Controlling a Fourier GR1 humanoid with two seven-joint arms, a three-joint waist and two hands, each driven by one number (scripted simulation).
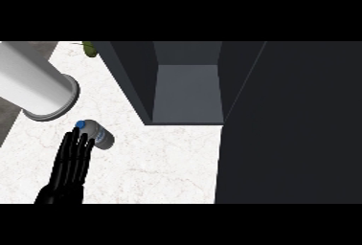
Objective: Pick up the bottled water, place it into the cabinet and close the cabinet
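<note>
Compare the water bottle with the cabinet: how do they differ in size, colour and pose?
Size: the water bottle is small; the cabinet is far larger.
Colour: the water bottle is pale with a blue cap; the cabinet is dark grey.
Pose: the water bottle looks to stand upright by the left robot hand fingertips; the cabinet stands upright and open.
Both rest on the white counter.
</note>
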